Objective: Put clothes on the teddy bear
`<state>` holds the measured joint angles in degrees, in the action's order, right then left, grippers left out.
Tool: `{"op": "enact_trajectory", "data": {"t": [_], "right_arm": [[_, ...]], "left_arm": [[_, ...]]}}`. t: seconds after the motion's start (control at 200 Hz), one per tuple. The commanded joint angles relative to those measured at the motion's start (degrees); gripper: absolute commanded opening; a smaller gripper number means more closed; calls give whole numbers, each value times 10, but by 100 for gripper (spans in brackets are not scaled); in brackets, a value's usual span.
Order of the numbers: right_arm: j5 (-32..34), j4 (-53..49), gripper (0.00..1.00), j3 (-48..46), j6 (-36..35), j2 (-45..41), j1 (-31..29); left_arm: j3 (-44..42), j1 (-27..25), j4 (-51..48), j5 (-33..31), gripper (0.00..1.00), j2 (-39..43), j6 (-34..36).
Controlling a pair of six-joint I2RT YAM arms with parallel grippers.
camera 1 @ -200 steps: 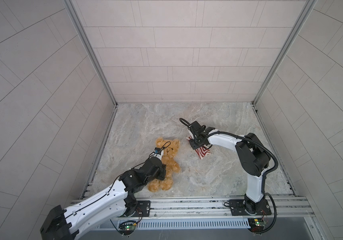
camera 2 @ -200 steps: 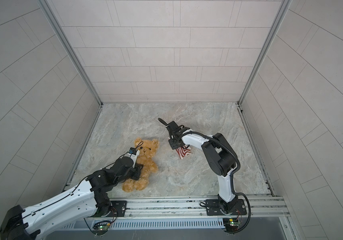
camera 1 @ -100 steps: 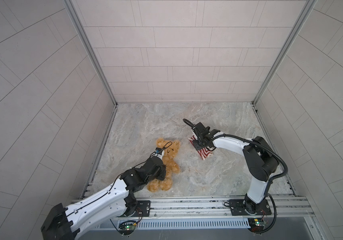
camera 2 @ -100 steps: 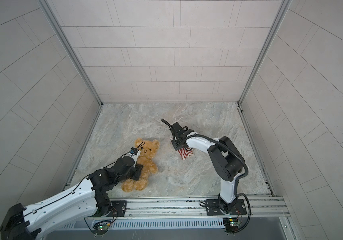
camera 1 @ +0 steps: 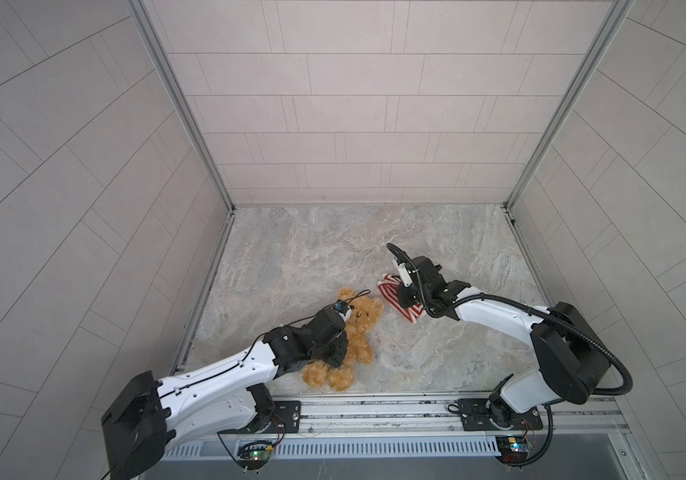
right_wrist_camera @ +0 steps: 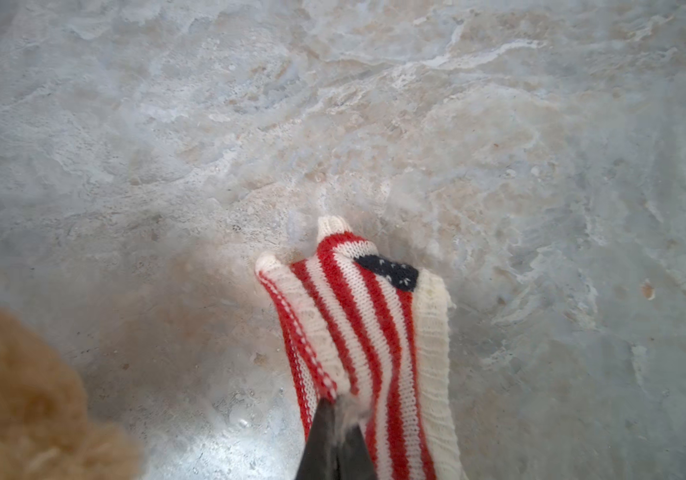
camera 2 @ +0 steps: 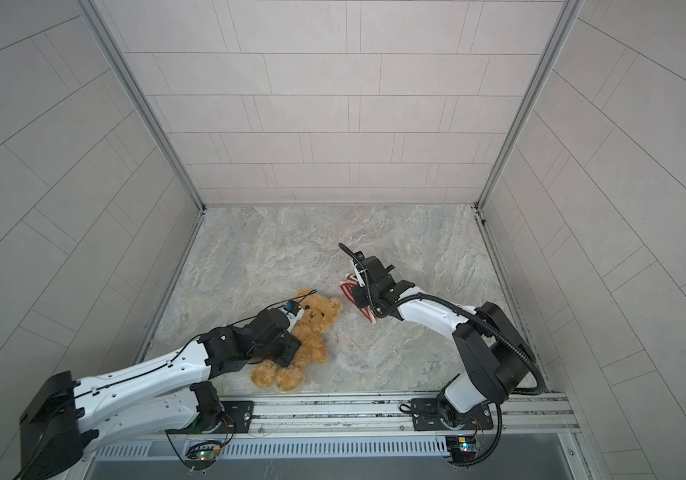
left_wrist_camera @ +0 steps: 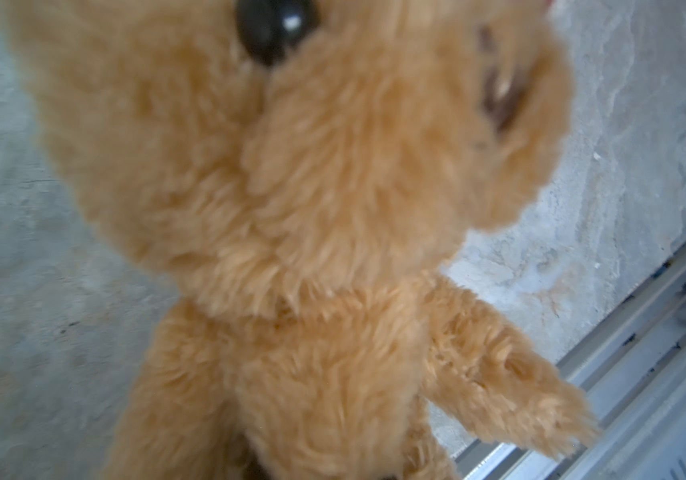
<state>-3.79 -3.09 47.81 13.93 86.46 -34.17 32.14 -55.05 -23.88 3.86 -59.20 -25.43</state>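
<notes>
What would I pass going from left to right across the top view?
Left arm's shoulder → teddy bear → sweater → right arm's elbow.

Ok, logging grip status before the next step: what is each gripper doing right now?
Left gripper: apparently closed on the teddy bear.
Right gripper: closed, pinching the striped sweater.

Teddy bear (camera 1: 361, 332) left of sweater (camera 1: 388, 294)
</notes>
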Motion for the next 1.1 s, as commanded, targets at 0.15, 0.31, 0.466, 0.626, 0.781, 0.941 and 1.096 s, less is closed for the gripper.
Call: {"op": "enact_trajectory", "data": {"t": [0.15,0.31,0.466,0.626,0.781,0.941,1.096], "right_arm": [[-58,52,0,-15,-4,-23,1],[-82,73,0,-42,-14,-47,0],[-104,95,0,-66,-28,-69,-1],[-134,89,0,-74,-49,-81,-4],[-152,75,0,-84,-54,-101,-14],[-162,62,0,-98,-61,-127,-21],[-165,37,0,-102,-69,-139,-24]], "left_arm": [[73,-25,-24,97,0,-71,44],[106,-26,-51,132,0,-102,73],[130,-25,-68,143,0,-140,92],[148,-24,-78,145,0,-175,94],[160,-14,-83,145,0,-179,93],[153,5,-83,131,0,-180,86],[137,13,-74,107,0,-173,72]]}}
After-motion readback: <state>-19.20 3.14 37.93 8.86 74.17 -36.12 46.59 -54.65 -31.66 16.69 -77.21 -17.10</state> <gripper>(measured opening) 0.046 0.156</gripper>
